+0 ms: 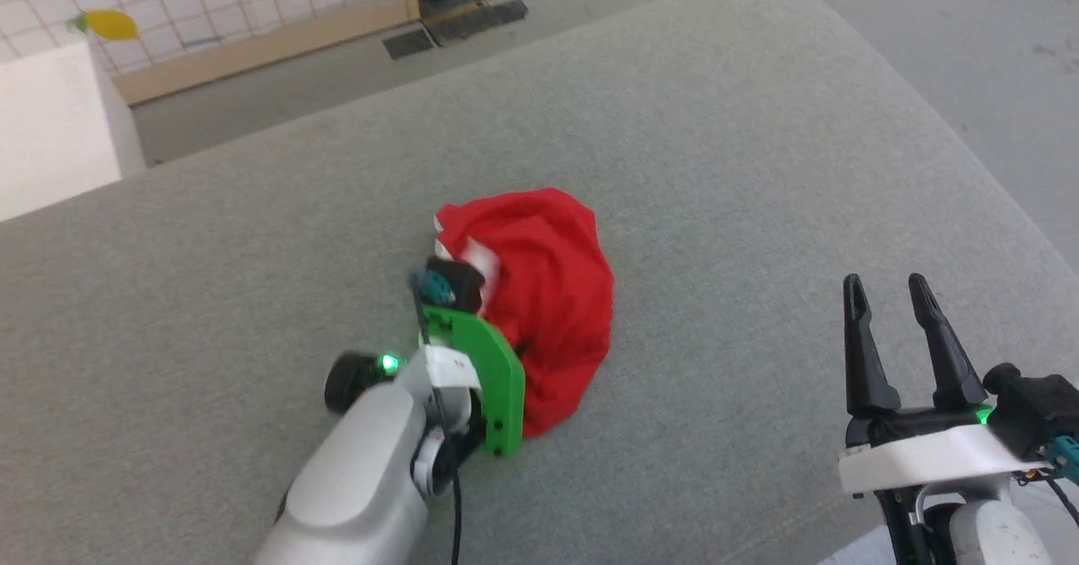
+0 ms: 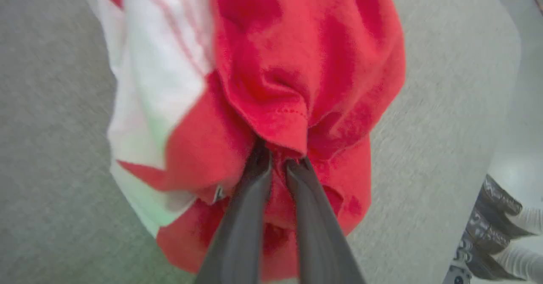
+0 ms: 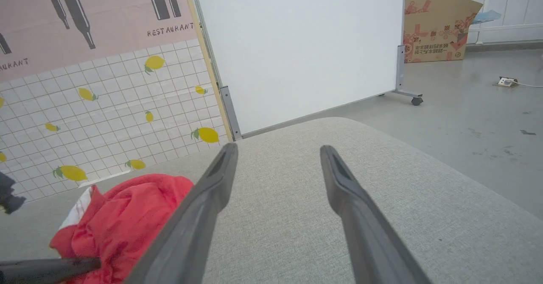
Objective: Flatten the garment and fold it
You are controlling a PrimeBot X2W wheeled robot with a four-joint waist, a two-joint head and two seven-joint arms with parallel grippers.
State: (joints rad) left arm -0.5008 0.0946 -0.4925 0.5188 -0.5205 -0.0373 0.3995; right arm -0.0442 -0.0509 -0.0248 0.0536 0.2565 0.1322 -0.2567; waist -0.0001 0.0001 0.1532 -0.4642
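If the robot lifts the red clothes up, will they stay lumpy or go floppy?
Probably floppy: the red garment lies in a crumpled heap of soft folds, so it should droop from the left gripper pinching it. The thin fabric looks light. Pushed, it would likely bunch up on the grey cushion rather than slide or roll.

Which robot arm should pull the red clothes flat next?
Left: the left claw is shut on the crumpled red garment, while the right claw hangs open, apart from it, over the grey cushion.
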